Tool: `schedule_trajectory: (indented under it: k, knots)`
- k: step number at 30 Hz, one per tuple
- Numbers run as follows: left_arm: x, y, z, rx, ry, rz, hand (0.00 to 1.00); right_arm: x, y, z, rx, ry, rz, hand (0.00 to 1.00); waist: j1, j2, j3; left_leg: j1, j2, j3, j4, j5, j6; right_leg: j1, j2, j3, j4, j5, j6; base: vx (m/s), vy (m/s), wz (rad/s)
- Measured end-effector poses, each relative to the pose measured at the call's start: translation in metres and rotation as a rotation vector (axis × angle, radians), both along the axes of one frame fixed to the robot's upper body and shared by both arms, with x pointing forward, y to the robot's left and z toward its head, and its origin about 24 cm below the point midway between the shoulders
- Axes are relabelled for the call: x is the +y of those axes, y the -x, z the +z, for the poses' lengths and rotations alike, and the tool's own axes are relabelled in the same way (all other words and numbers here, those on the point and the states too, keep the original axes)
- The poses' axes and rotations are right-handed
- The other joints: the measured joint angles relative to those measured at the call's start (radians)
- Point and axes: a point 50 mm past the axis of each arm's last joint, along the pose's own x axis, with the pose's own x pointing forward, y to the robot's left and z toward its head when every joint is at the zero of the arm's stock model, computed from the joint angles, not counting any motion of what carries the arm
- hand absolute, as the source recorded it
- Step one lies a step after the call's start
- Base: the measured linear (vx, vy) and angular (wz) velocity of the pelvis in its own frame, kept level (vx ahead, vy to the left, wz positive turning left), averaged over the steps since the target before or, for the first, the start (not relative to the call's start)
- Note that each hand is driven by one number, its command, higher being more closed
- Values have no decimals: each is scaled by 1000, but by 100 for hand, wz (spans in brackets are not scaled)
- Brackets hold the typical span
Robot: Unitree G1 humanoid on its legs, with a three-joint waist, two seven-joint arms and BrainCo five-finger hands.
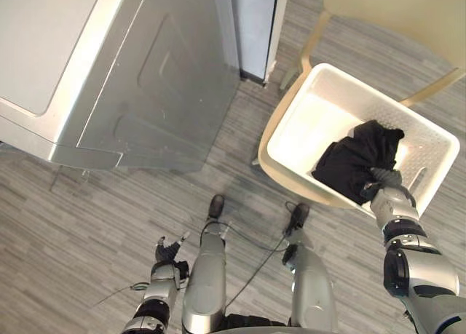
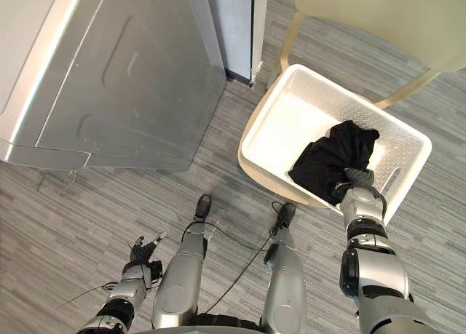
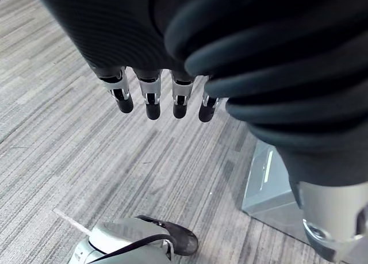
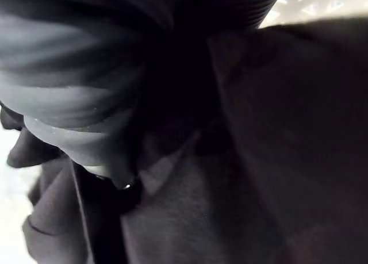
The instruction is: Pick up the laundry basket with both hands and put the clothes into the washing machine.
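Observation:
A white laundry basket (image 1: pixel 314 123) rests on a beige chair at the right. A heap of black clothes (image 1: pixel 351 161) lies in its near right corner. My right hand (image 1: pixel 389 183) reaches over the basket's near rim and is on the black clothes (image 4: pixel 241 178), its back and thumb uncovered. The silver washing machine (image 1: pixel 145 79) stands at the upper left, apart from the basket. My left hand (image 1: pixel 169 252) hangs low at the lower left over the floor, its fingers (image 3: pixel 152 100) straight and holding nothing.
The beige chair (image 1: pixel 393 14) under the basket has its seat back at the top right. A pale upright panel (image 1: pixel 255 28) stands between the washing machine and the chair. Grey striped floor (image 1: pixel 87 225) stretches in front of the machine.

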Motion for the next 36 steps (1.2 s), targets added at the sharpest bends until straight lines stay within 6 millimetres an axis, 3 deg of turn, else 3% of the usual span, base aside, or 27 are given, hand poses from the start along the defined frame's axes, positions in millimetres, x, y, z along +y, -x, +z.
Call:
schedule_trajectory:
  k: [3, 8, 12, 17, 22, 25, 30, 33, 36]
  knots:
    - [10, 13, -6, 51, -13, -5, 0, 5, -4, 16, -96, 9, 4, 100, -9, -33, -22, 55, 0, 7, -21, 2, 0, 47, 2, 11, -26, 10, -1, 30, 11, -9]
    - [17, 42, -21, 173, 0, -9, 0, 15, 5, 23, -222, 24, 24, 100, -34, -70, -142, 130, -4, 16, -66, 4, -3, 138, 3, 5, -104, 31, 5, 78, 17, 0]
    - [17, 47, -24, 194, -1, -16, 0, 17, 11, 40, -310, 72, 44, 100, -37, -71, -211, 169, -5, 24, -87, 4, -3, 189, 4, 1, -157, 47, 10, 55, 15, -1]
    - [-1, 41, -20, 134, 49, -35, 0, 30, 21, 63, -453, 136, 78, 100, -58, -73, -284, 229, -2, 54, -105, -3, 4, 231, 7, 23, -173, 49, 12, 9, 9, -14]
    - [-21, 10, 5, -43, 72, -150, 0, 37, 28, 83, -558, 167, 103, 100, -66, -60, -350, 275, 0, 96, -105, -17, 10, 244, 11, 62, -174, 48, 14, -24, 13, -28]
    - [-36, -16, 36, -223, 102, -226, 0, 43, 29, 96, -626, 179, 145, 100, -75, -56, -371, 303, 5, 120, -103, -28, 7, 256, 17, 86, -174, 48, 17, -46, -2, -24]
    - [-67, -45, 82, -461, 167, -358, 0, 67, 31, 121, -757, 194, 270, 100, -92, -34, -427, 337, 14, 169, -97, -47, 3, 255, 29, 138, -174, 52, 15, -19, 0, -30]
    - [-82, -61, 105, -560, 191, -440, 0, 82, 26, 134, -815, 178, 333, 100, -113, -27, -442, 339, 21, 177, -96, -46, 3, 255, 38, 140, -174, 56, 10, -23, -13, -9]
    - [-97, -73, 124, -629, 191, -517, 0, 97, 23, 145, -864, 164, 406, 100, -111, -26, -444, 356, 31, 199, -95, -48, 0, 256, 50, 165, -174, 62, 3, -26, -17, -21]
